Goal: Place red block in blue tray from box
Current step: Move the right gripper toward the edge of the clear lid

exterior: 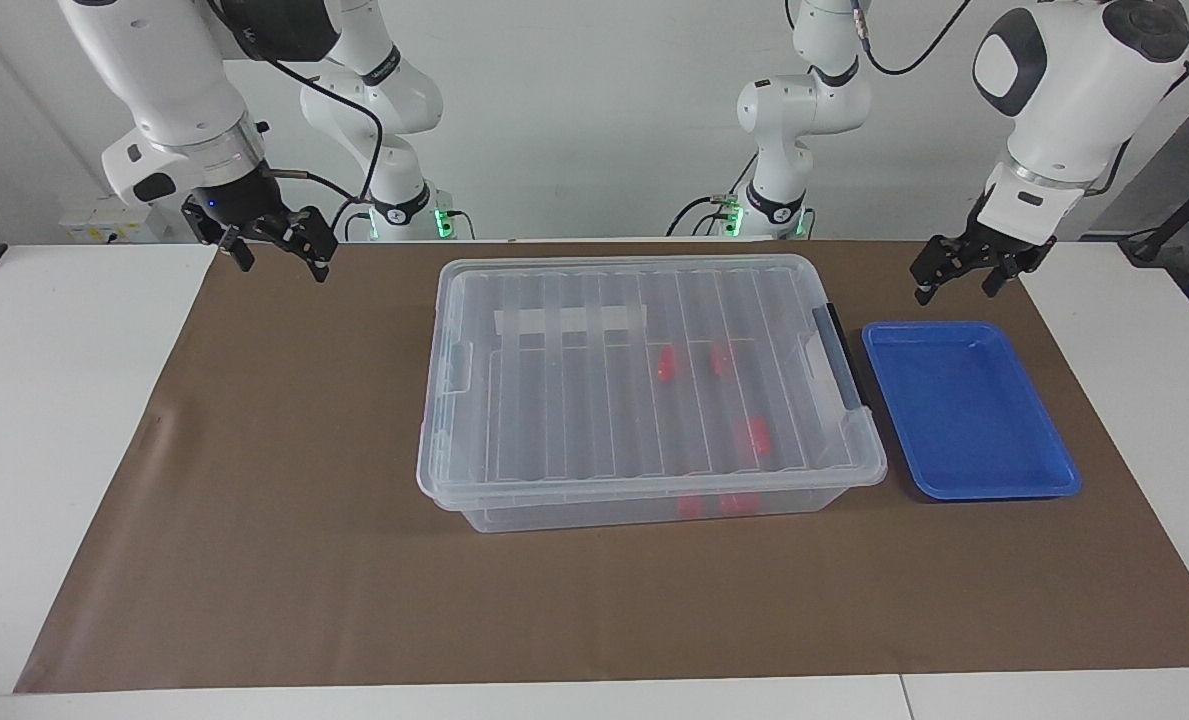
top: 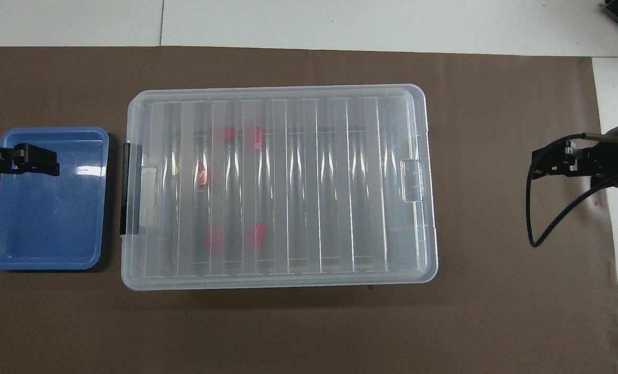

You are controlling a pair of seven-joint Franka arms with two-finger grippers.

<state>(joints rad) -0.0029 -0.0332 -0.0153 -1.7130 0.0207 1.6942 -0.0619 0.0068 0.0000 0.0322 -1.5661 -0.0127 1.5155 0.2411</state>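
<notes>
**Q:** So where do things stand on the brown mat (exterior: 254, 500)?

**A:** Largest first: the box (exterior: 644, 390) sits mid-table with its ribbed lid closed and the black latch (exterior: 840, 355) facing the blue tray (exterior: 969, 410), which lies just beside it toward my left arm's end. The tray holds nothing. Several red blocks show through the lid, all in the half of the box nearest the tray; the one I would call the red block (exterior: 667, 364) lies nearer to the robots than most of the others.

**Q:** Which of your arms is better placed?

**A:** My left gripper (exterior: 966, 272) hangs over the mat at the tray's robot-side edge, wrist upright, fingers pointing down and spread apart, holding nothing. The latch and the blocks lie from it toward the table's middle. The box's long axis runs from one arm's end to the other. My right gripper (exterior: 276, 240) waits over the mat's other end, well apart from the box, also parted and holding nothing.

**Q:** And the coming move?

**A:** I judge the lid must come off first; the left arm is nearer the latch.
</notes>
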